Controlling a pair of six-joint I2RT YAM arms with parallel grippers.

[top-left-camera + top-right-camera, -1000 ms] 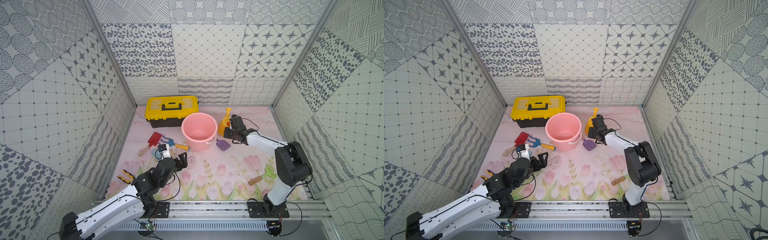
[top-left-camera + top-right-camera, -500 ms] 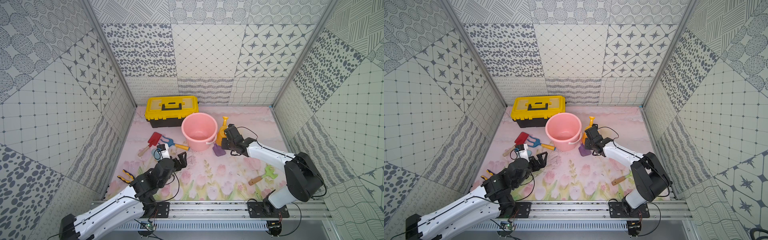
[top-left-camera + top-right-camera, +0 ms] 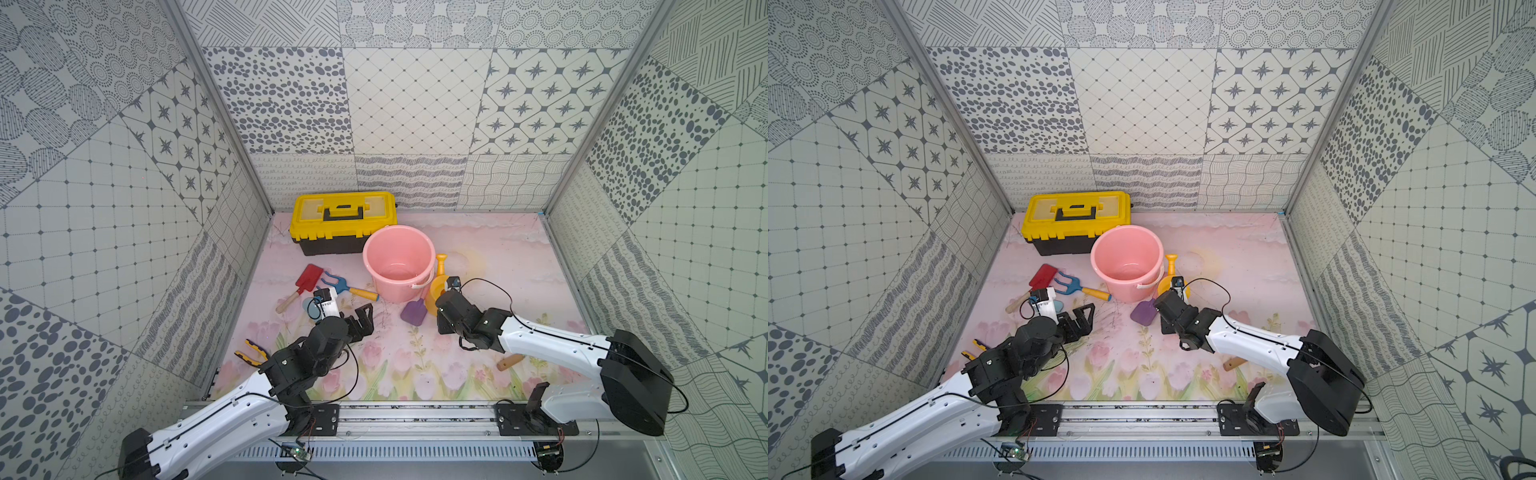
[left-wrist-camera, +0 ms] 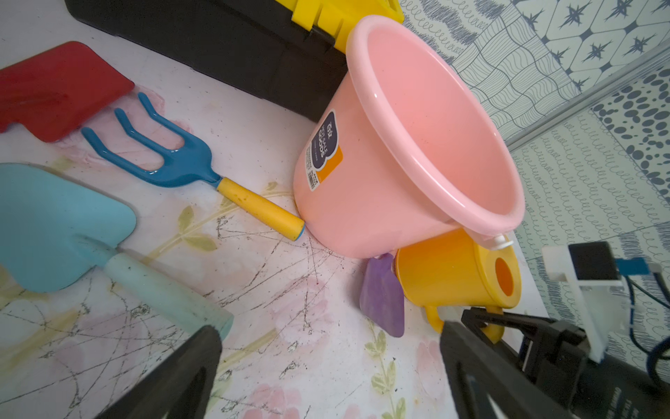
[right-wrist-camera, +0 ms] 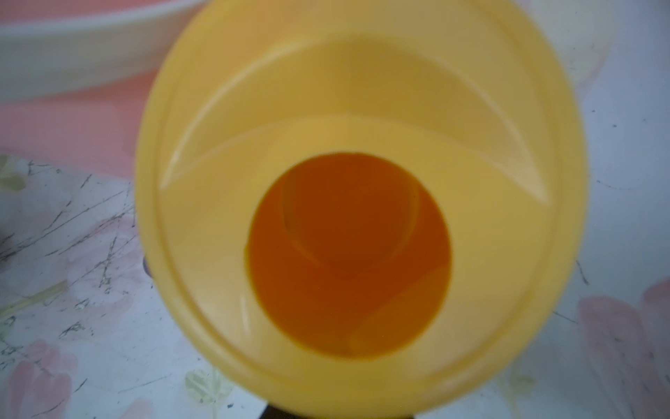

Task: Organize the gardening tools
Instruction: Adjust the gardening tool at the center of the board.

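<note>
My right gripper [image 3: 445, 293] is shut on the handle of a yellow watering can [image 4: 456, 275], which sits against the pink bucket [image 3: 398, 232]; the can's top [image 5: 348, 217] fills the right wrist view. A purple spade [image 3: 413, 312] pokes out from under the can. My left gripper [image 4: 330, 330] hangs open over bare mat. By it lie a light blue trowel [image 4: 61, 225], a blue rake [image 4: 174, 163] with a yellow handle and a red spade [image 4: 58, 90]. The right arm hides all but the wooden handle [image 3: 509, 362] of another tool.
A closed yellow toolbox [image 3: 343, 220] stands at the back left, behind the bucket. Yellow-and-black pliers [image 3: 251, 352] lie by the left wall, beside my left arm. Patterned walls close in the mat on three sides.
My right gripper has drawn the watering can forward and to the left, round the bucket's side. The purple spade has shifted the same way. The left arm has barely moved.
</note>
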